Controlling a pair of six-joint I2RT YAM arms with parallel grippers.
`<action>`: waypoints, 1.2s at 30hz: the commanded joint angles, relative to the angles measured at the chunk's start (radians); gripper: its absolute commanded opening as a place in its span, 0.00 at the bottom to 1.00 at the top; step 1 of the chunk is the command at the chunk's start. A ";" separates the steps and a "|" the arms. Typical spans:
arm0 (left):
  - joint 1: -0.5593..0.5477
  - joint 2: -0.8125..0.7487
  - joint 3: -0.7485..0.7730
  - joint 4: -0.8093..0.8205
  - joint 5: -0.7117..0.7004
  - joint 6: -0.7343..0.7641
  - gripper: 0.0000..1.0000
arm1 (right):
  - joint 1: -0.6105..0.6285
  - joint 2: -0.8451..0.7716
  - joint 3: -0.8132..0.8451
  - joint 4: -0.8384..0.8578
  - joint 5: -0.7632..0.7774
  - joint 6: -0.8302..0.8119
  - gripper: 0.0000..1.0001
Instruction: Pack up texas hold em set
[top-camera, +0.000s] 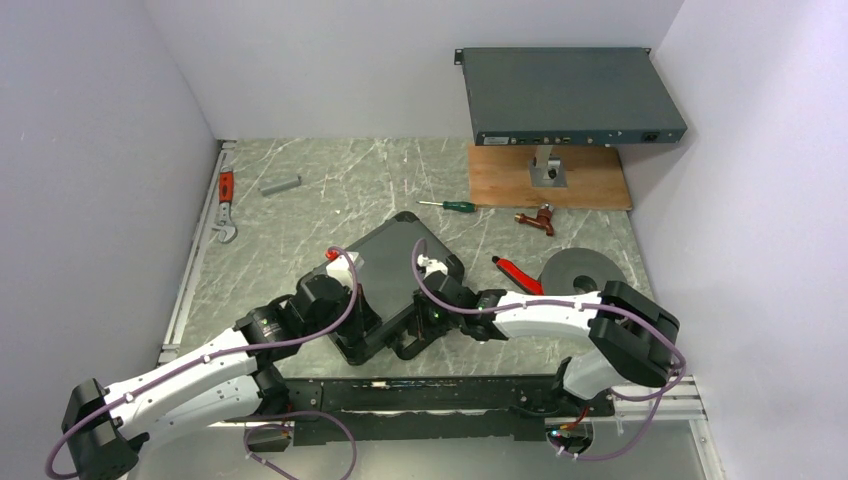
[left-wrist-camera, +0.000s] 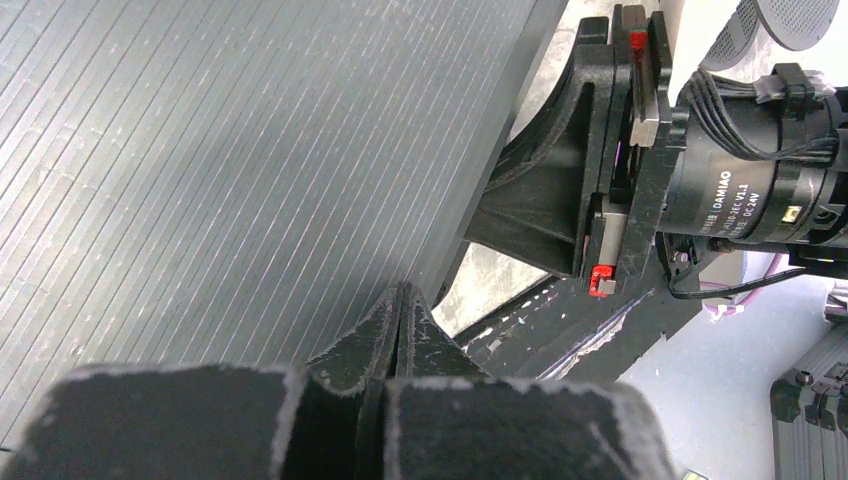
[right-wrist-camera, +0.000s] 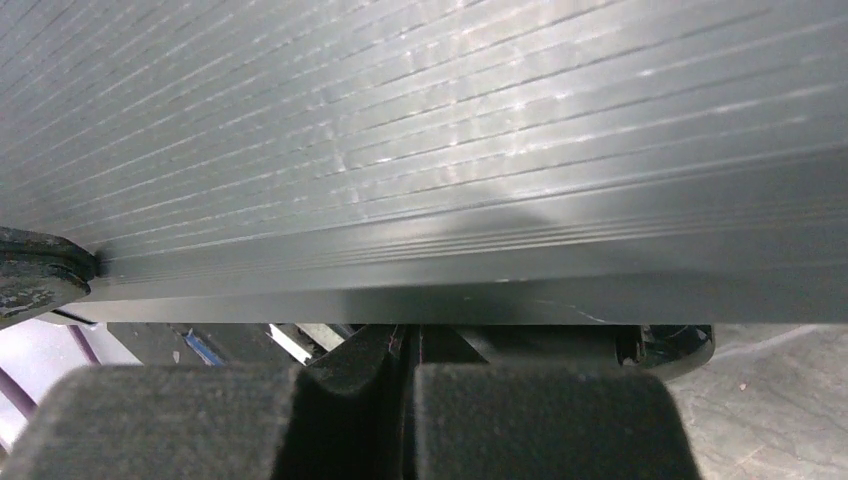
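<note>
Case: black ribbed briefcase (top-camera: 395, 262), lid down, lying askew mid-table (top-camera: 290, 235), near corner close to the front edge.
Left gripper (left-wrist-camera: 400, 300): fingers pressed together, empty, tips at the case's near-right edge.
Right gripper (right-wrist-camera: 405, 345): fingers pressed together, empty, at the case's near-right edge.
Room: bare tabletop left of the case; red-handled tool (top-camera: 510, 272) and grey disc (top-camera: 585, 272) crowd its right.
Writing: "DAMIAO" on the right arm's motor housing (left-wrist-camera: 725, 195).

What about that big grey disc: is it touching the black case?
Apart. The top view shows the grey disc right of the black case, with bare tabletop and a red-handled item lying between them.
</note>
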 joint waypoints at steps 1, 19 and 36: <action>-0.019 0.036 -0.060 -0.220 0.036 0.005 0.00 | -0.030 -0.030 0.106 0.095 0.116 -0.025 0.00; -0.022 0.042 -0.060 -0.211 0.036 -0.001 0.00 | -0.062 0.001 0.051 0.129 0.131 -0.011 0.00; -0.025 0.091 -0.022 -0.208 0.036 -0.002 0.00 | -0.069 -0.098 -0.160 0.169 0.260 0.168 0.00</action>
